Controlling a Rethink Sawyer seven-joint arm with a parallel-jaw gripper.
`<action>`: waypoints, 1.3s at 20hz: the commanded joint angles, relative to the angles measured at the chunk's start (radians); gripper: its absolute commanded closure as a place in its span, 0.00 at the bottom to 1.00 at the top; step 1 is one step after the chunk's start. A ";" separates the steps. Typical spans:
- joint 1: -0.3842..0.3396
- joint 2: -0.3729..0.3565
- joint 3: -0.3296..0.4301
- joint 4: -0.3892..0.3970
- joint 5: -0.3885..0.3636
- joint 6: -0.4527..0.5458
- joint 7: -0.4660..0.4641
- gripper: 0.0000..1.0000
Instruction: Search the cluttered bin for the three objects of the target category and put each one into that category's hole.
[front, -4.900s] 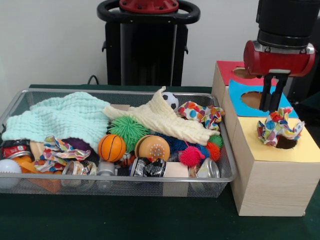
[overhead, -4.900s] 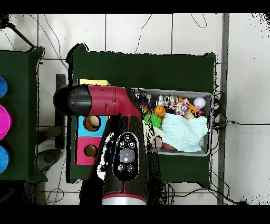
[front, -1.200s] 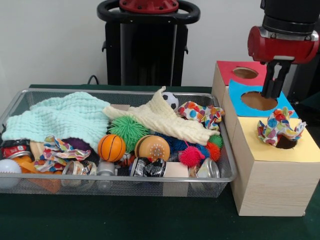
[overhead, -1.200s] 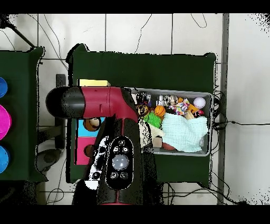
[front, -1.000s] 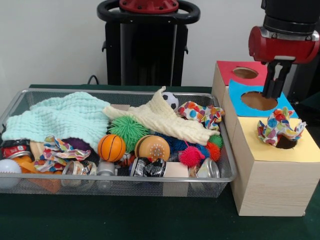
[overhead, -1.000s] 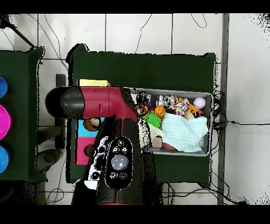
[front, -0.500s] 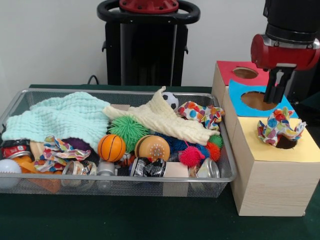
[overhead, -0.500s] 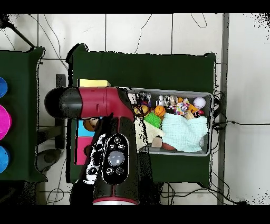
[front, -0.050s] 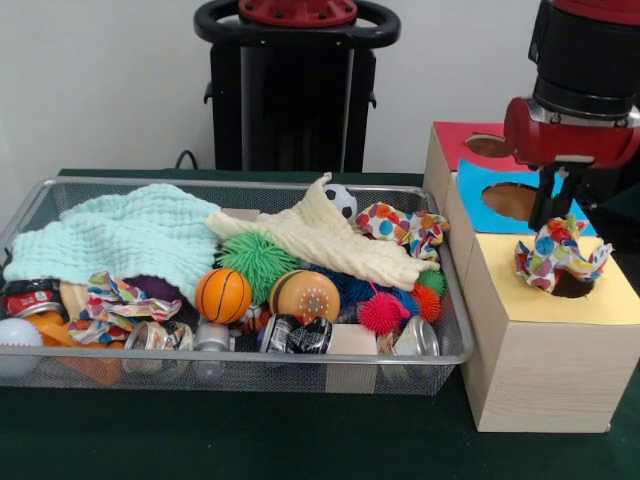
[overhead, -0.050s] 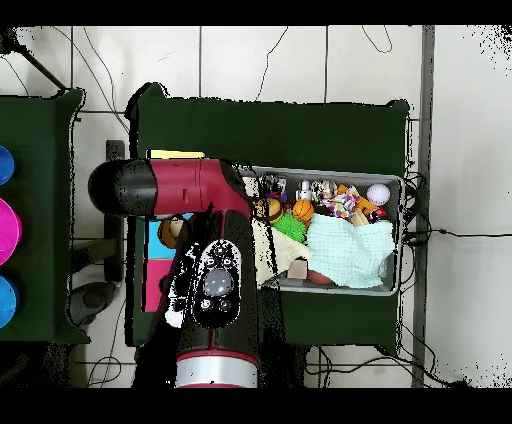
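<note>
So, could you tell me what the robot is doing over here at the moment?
The robot is sorting things from a cluttered wire bin into a wooden box with coloured holes. Its hand hangs just above a polka-dot cloth, which sits bunched on the rim of the yellow hole rather than down inside it. Similar patterned cloths, one at the back and one at the front, are in the bin among balls and towels.

Glossy red arm (overhead, -0.050s: 195, 190) with black end caps, a round-buttoned black panel, dark slim gripper (front, -0.050s: 553, 205)
</note>
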 joint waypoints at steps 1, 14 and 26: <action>-0.015 0.086 0.041 -0.121 0.012 0.100 0.162 1.00; -0.011 0.133 0.022 -0.176 0.013 0.107 0.173 1.00; -0.020 0.113 -0.003 -0.056 -0.011 0.066 0.155 1.00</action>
